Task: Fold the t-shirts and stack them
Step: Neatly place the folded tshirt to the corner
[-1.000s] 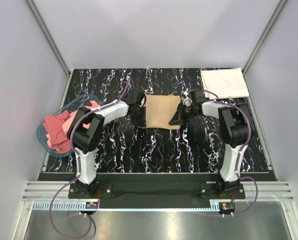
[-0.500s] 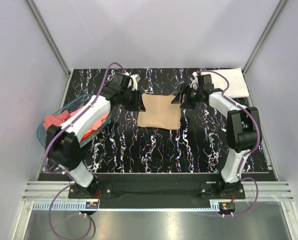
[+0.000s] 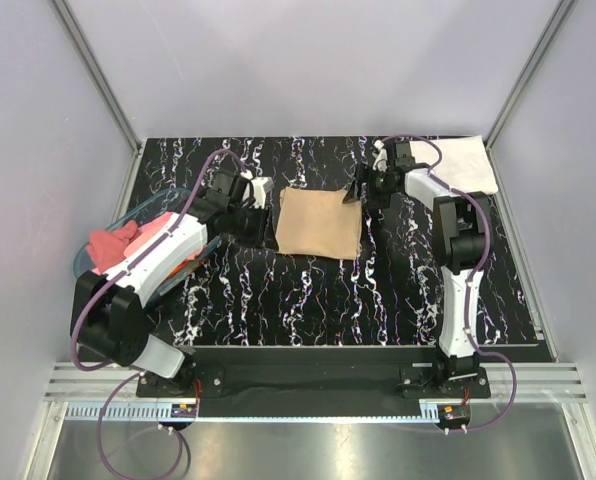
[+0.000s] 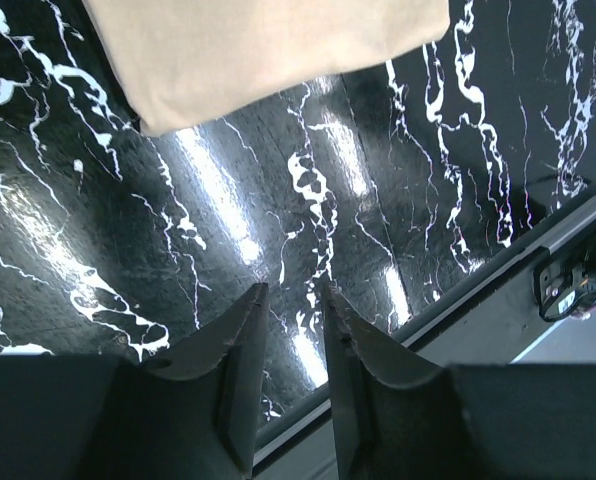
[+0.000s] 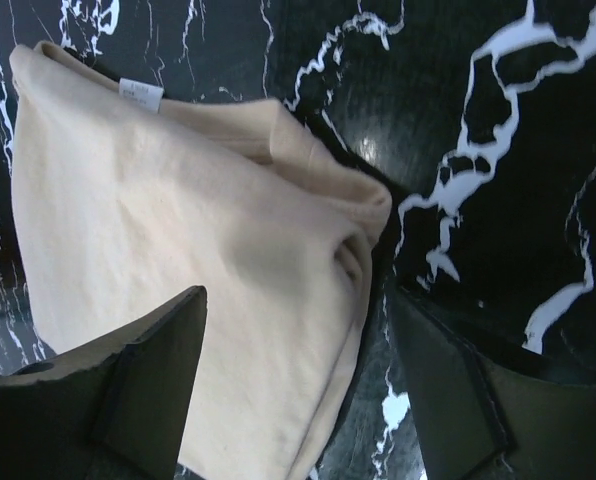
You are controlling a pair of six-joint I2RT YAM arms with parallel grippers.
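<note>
A tan t-shirt lies folded into a flat rectangle on the black marbled table. My left gripper hovers just off its left edge. In the left wrist view its fingers stand a narrow gap apart with nothing between them, and the tan t-shirt is ahead. My right gripper is at the shirt's far right corner, open wide. Its jaws straddle the folded corner of the tan t-shirt without holding it. A white t-shirt lies folded at the back right.
A translucent blue basket at the table's left edge holds crumpled pink and red t-shirts. The left arm reaches over it. Grey walls close in the table on three sides, and a metal rail runs along the near edge.
The left gripper has risen off the tan shirt's edge. The right jaws have opened wide and moved to the far corner. The left arm has stretched out over the basket.
</note>
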